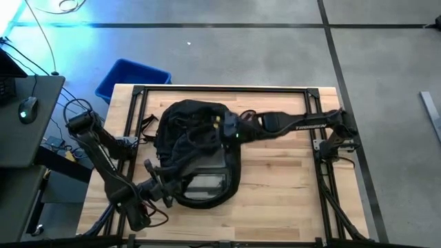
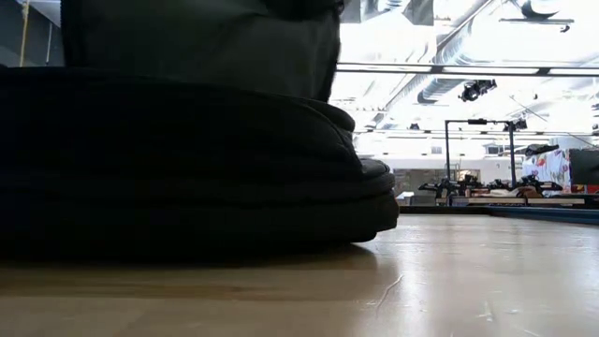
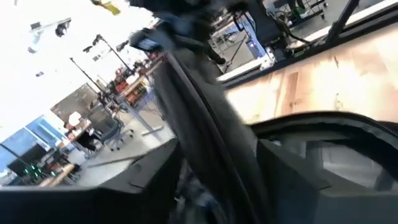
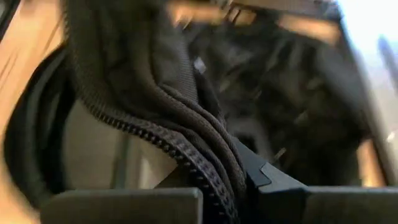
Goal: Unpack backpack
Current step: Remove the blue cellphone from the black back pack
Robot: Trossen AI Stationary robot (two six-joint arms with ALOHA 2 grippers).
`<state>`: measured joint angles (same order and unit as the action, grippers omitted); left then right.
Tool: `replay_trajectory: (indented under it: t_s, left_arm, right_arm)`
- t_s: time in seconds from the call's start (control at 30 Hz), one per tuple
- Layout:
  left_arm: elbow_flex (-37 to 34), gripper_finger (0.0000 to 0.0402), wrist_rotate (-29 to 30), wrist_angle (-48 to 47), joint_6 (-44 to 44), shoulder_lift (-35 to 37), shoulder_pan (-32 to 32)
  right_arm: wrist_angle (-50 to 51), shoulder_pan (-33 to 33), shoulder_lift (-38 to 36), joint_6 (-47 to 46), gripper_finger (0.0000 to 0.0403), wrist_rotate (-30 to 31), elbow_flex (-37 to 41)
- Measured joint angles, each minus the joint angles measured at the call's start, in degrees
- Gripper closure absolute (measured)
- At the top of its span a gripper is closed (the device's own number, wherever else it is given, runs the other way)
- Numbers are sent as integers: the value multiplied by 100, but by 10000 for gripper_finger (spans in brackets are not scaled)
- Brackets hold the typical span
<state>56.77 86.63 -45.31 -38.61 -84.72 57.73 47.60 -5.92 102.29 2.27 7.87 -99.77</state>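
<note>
Low view, closest first: the backpack (image 2: 178, 159) fills the left and middle of the picture as a dark folded mass lying flat on the wooden table (image 2: 449, 281), with the room's bright ceiling lights far behind.

From above, the backpack (image 1: 196, 148) lies in the middle of the table (image 1: 289, 179), its flap open so the grey lining faces up, straps tangled over its top. The left gripper (image 1: 160, 184) sits at the bag's near left edge. In the left wrist view a dark strap (image 3: 199, 124) runs between its fingers (image 3: 292, 180); the picture is smeared and I cannot tell whether the fingers press on the strap or stand off it, nor how wide they are.

The right gripper (image 1: 222, 127) reaches across from the far right onto the bag's upper rim. The right wrist view shows its fingers (image 4: 280, 186) pinched tight on a fold of fabric with the zipper edge (image 4: 168, 149).

A blue bin (image 1: 132, 80) stands on the floor beyond the table's far left corner.
</note>
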Motion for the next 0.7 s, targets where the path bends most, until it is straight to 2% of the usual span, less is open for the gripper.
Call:
replay_trajectory:
  t_s: [0.07, 0.2, 0.3, 0.4, 0.5, 0.7]
  left_arm:
    - [0, 191, 27, 10, 198, 181, 46]
    - [7, 185, 74, 289, 225, 429, 186]
    - [7, 187, -20, 423, 178, 356, 278]
    - [7, 191, -233, 502, -2, 48, 298]
    - [7, 193, -292, 494, -348, -436, 267]
    - [7, 195, -364, 492, -1035, -1492, -115]
  right_arm:
    - [158, -141, 10, -237, 393, 284, 3]
    - [46, -257, -27, -556, 393, 1454, 15]
    - [-637, -143, -191, -436, 393, 2266, 22]
    - [-1386, 252, -408, -114, 393, 2595, -36]
    - [-1881, 887, -485, 38, 393, 2468, -113]
    - [-2046, 2430, -91, -470, 393, 898, -118]
